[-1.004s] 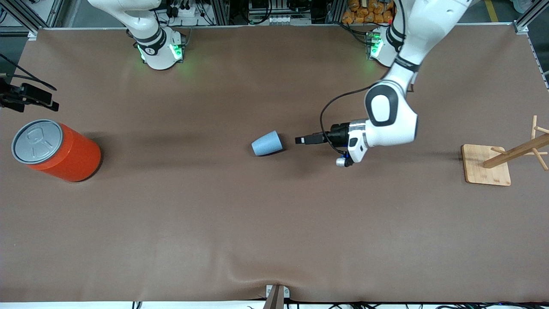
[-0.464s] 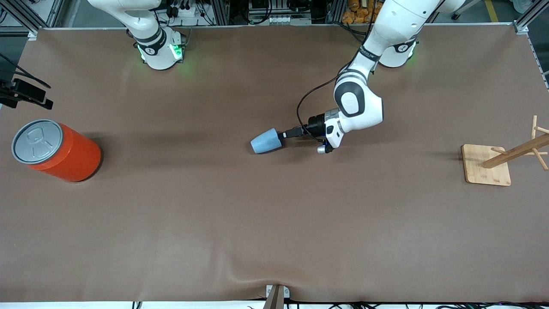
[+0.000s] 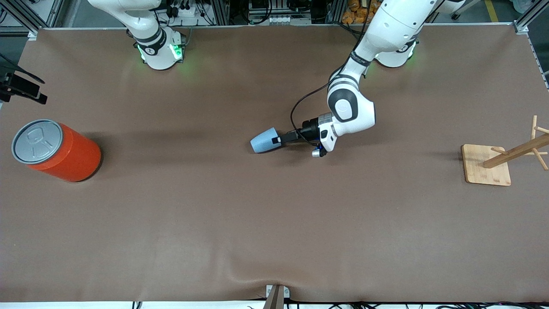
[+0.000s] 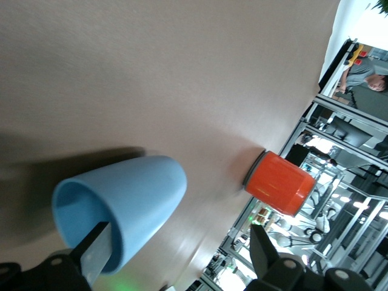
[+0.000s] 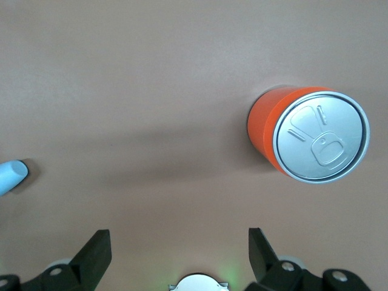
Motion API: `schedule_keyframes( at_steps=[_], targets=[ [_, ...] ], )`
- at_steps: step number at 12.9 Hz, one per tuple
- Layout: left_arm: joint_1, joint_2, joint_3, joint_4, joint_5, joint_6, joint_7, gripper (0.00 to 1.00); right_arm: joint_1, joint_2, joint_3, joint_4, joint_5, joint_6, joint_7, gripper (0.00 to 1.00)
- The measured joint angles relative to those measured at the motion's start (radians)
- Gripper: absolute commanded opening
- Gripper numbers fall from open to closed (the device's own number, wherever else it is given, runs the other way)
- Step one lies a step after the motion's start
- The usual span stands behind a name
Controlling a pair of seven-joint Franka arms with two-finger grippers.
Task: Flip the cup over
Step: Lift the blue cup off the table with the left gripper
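Orange can is standing near the right arm's table end. Right gripper is hanging over bare mat, fingers apart. Cup is lying sideways mid-table; left gripper, fingers spread, is straddling its rim, possibly touching. Wooden rack is sitting well apart.

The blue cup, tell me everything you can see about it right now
The cup is a small, light-blue, handleless tumbler, seemingly matte plastic, darker blue inside. It lies on its side on the brown table, mid-table, narrow closed base toward the right arm's end, open mouth toward the left arm's end. The left gripper is at the mouth, open, with one finger reaching inside the rim and the other outside. Nothing else touches it.
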Motion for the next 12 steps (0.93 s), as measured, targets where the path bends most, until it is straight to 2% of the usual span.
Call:
schedule_keyframes(
  at_steps=[5, 7, 8, 9, 12],
  targets=[
    [-0.03, 0.033, 0.0, 0.018, -0.015, 0.001, 0.0, 1.0, 0.003, 0.006, 0.003, 0.0, -0.003, 0.019, 0.001, 1.0],
    [-0.03, 0.035, 0.001, 0.026, -0.015, 0.001, 0.004, 0.23, 0.008, 0.008, 0.008, 0.0, -0.003, 0.02, 0.029, 1.0],
    [-0.03, 0.039, 0.001, 0.035, -0.015, 0.001, 0.019, 0.04, 0.015, 0.008, 0.01, 0.0, -0.002, 0.021, 0.052, 1.0],
    [-0.03, 0.047, 0.002, 0.043, -0.015, 0.001, 0.043, 0.0, 0.021, 0.008, 0.01, 0.0, -0.002, 0.022, 0.068, 1.0],
    [-0.03, 0.074, 0.003, 0.054, -0.015, 0.001, 0.073, 0.0, 0.024, 0.016, 0.008, 0.0, -0.002, 0.026, 0.079, 1.0]
  ],
)
